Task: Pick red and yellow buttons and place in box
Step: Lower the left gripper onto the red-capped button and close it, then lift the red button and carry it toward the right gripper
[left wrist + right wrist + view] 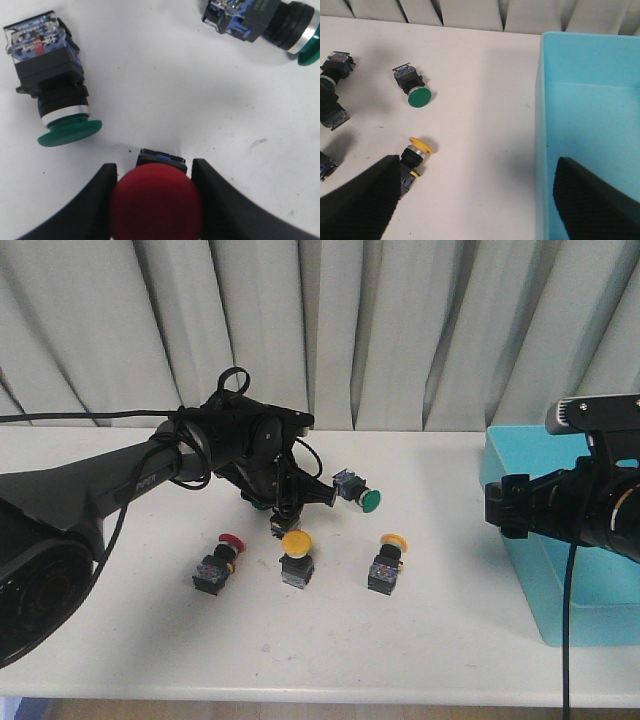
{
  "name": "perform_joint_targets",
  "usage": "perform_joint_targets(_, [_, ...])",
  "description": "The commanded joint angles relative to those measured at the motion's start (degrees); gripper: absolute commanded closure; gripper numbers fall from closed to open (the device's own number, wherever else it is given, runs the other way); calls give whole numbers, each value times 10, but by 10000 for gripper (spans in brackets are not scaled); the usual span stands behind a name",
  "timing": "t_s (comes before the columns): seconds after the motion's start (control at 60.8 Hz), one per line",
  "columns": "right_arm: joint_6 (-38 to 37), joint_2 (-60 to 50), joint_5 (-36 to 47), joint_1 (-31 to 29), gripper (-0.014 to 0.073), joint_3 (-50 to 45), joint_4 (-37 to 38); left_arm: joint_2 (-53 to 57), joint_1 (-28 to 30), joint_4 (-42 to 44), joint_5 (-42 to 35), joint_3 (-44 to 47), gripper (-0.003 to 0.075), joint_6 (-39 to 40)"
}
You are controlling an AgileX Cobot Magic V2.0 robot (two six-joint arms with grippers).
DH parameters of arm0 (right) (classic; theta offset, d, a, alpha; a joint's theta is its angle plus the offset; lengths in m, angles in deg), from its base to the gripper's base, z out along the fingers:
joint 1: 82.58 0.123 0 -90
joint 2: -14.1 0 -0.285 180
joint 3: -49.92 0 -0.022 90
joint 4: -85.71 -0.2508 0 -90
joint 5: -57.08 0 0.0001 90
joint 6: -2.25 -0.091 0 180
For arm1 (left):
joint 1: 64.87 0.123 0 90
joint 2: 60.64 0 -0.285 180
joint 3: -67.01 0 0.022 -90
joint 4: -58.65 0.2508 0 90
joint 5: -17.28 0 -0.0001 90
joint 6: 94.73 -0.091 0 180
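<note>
A red button [156,202] stands cap-up between my left gripper's [155,197] fingers, which press both sides of its cap; its black body [161,159] shows beyond. In the front view that gripper [281,508] is low over the table's middle, and the held button is mostly hidden. Another red button [222,560] and two yellow buttons [297,555] [388,560] lie in a row nearer the front. The light-blue box [560,570] sits at the right. My right gripper [477,210] is open and empty, over the box's left wall [542,150], beside a yellow button [415,152].
Green-capped switches lie near the left gripper: just two, both on their sides behind the row. Grey curtains hang behind the table. The table's front edge runs along the bottom.
</note>
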Motion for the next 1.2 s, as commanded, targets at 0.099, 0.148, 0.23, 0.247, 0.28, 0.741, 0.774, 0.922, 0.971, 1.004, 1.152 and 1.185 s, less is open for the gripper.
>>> perform_joint_targets(0.099, [26,3,30,0,1,21,6,48,-1,-2,2,-67,728,2])
perform_joint_targets(0.148, [45,3,35,0,1,21,6,56,-1,-2,11,-90,728,4])
perform_joint_targets(0.23, [68,1,52,0,1,21,4,79,-1,-20,17,-128,728,8])
perform_joint_targets(0.247, [72,1,57,0,1,21,3,84,-1,-34,17,-134,728,8])
perform_joint_targets(0.28, [78,-1,65,0,1,21,3,92,-1,-49,16,-146,728,7])
perform_joint_targets(0.741, [211,-33,135,117,1,21,6,192,-1,-421,96,-177,728,-242])
perform_joint_targets(0.774, [216,-36,138,123,1,21,6,192,-1,-428,114,-177,728,-242])
perform_joint_targets(0.922, [217,-46,141,125,1,21,6,195,-8,-435,159,-177,728,-243])
perform_joint_targets(0.971, [217,-46,142,125,1,21,6,199,-10,-440,159,-177,728,-243])
perform_joint_targets(1.004, [217,-46,145,125,1,21,5,199,-15,-441,160,-177,728,-243])
perform_joint_targets(1.152, [217,-46,165,125,1,21,2,202,-30,-447,172,-177,728,-243])
perform_joint_targets(1.185, [217,-46,167,125,1,21,2,202,-35,-447,172,-177,728,-243])
